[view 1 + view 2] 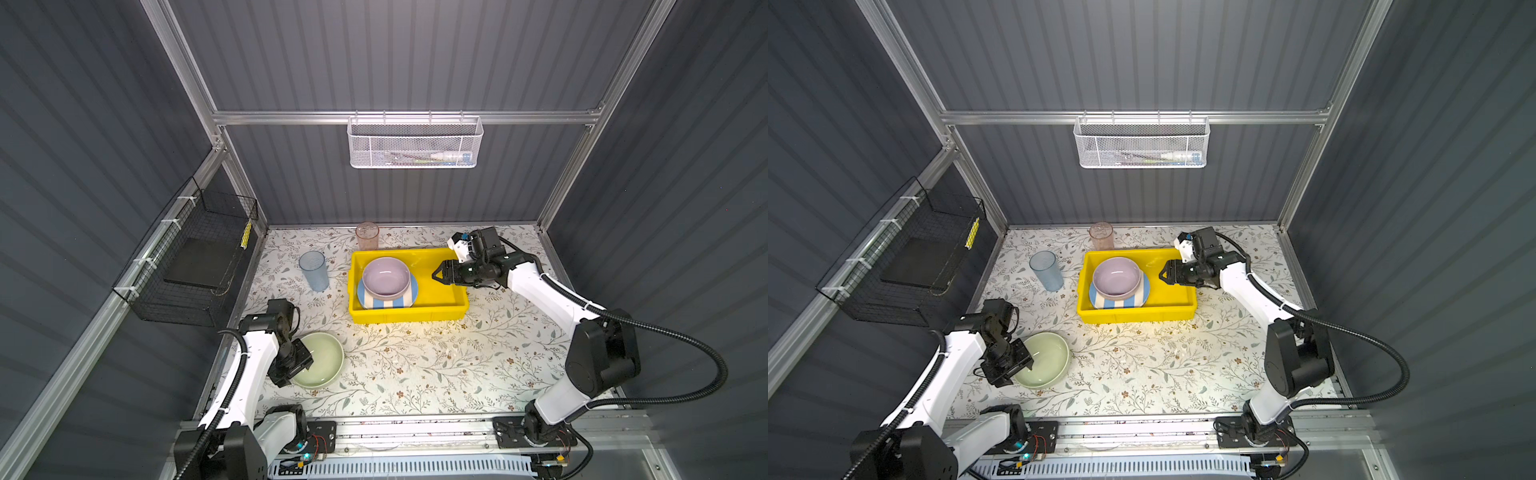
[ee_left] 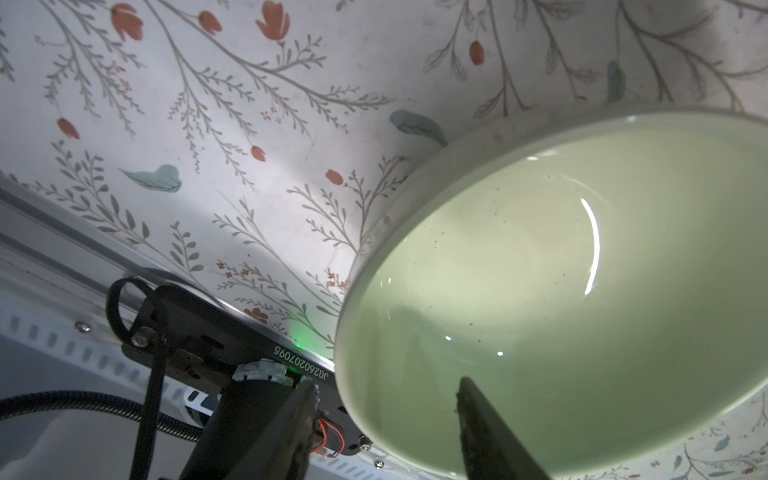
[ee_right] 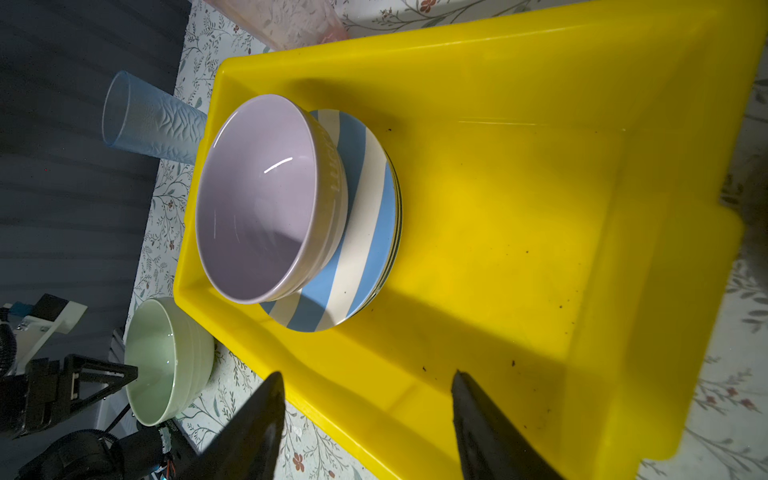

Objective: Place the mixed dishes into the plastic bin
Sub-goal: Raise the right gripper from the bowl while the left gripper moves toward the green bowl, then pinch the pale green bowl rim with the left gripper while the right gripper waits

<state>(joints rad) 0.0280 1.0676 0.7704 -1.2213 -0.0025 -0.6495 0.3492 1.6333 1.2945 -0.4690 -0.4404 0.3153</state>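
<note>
Straddling pale green bowl (image 2: 540, 291) rim, left fingers (image 2: 488, 436), one inside, one outside

Both arms have smooth white shells and round black joints. The left arm (image 1: 255, 365) is at the lower left of both top views, the right arm (image 1: 536, 286) at the right. A black ribbed hose (image 1: 722, 370) hangs on the right arm. Each arm stands on a black plate (image 1: 505, 434) with thin red wires (image 1: 321, 444). The left gripper (image 2: 385, 382) has two black pointed fingers (image 2: 490, 436). White numbers (image 2: 301, 366) mark one black plate.
</note>
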